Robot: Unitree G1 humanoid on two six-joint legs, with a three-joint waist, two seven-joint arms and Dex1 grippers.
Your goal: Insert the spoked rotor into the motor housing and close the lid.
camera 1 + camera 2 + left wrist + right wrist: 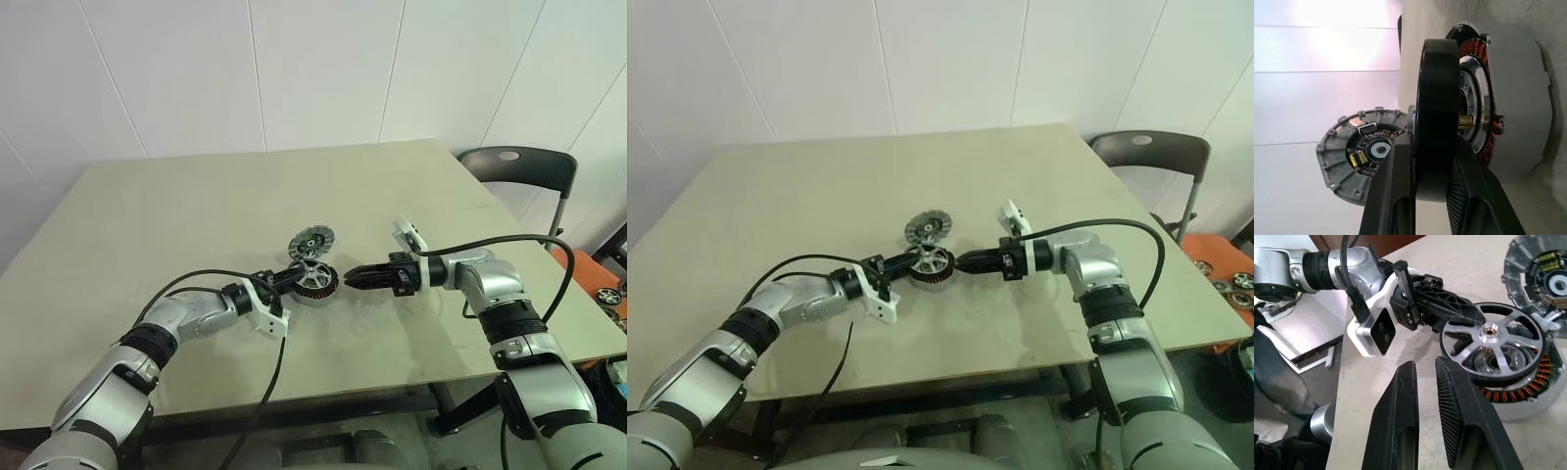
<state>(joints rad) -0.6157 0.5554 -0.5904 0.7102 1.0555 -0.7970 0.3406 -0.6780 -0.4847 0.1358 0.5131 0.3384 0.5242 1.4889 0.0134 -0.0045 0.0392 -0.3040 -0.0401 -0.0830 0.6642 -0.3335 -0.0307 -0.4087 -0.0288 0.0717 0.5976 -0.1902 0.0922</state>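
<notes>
Black fingers of our left hand [1449, 301] are clamped on the rim of the rotor [1492, 343], one finger above the rim and one below. In our left wrist view the rotor's dark rim sits squeezed between the two fingers [1396, 191]. We hold the rotor tilted over the housing [1528, 396], its near edge raised and its hub with the brass shaft end above the housing's central hole. Whether the far edge already touches the housing we cannot tell. Coppery windings show under the rotor's edge, around the housing's inside.

Our right hand [355, 278] points across at the housing from the other side. Its fingers [1396, 416] stand nearly together with a narrow gap between them and nothing in it. Their tips lie just beside the housing, apart from the rotor.

Just behind the housing stands the lid [312, 239], tilted on its edge, its inner face up. Our wrist views show that face as a grey ribbed ring around a dark centre with small parts on it. The lid's edge is very near the housing; whether they touch we cannot tell.

Off the counter's far right corner stands a dark chair [519, 164]. White wall panels [323, 69] rise behind the counter.
</notes>
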